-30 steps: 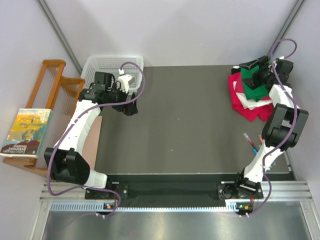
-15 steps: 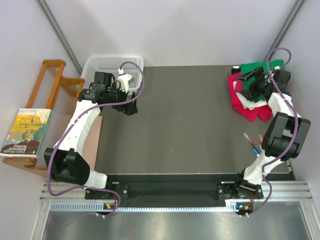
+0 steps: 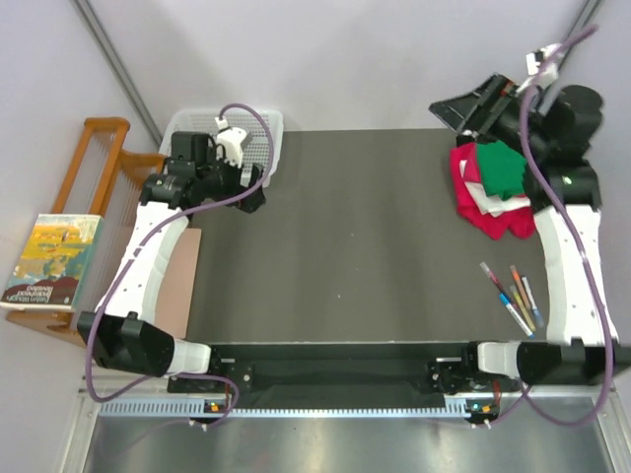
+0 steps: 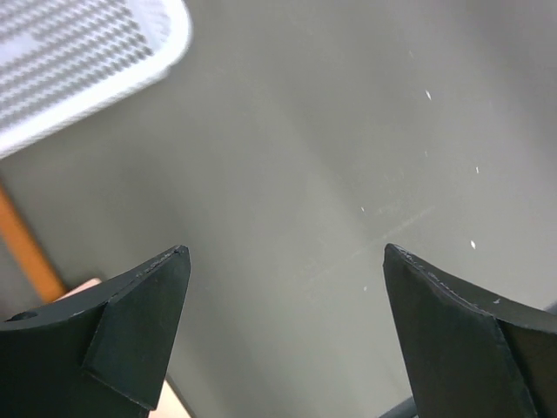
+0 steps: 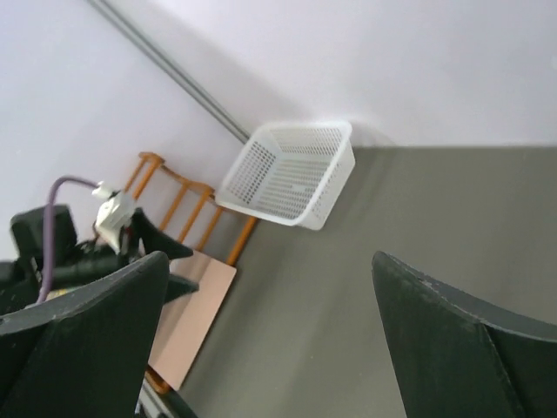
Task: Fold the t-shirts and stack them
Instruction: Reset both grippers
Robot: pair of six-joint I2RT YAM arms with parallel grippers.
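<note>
The t-shirts (image 3: pixel 490 189) lay heaped at the far right corner of the bench (image 3: pixel 345 256), untouched, the green shirt (image 3: pixel 499 166) on top of a white shirt (image 3: pixel 489 201) and a magenta-pink shirt (image 3: pixel 461 180). Above that corner hung the right gripper (image 5: pixel 268 258), fingers spread wide and holding nothing. The left gripper (image 4: pixel 283 252) was likewise released, over bare bench just beside the white mesh basket (image 3: pixel 185 128) at the far left corner.
</note>
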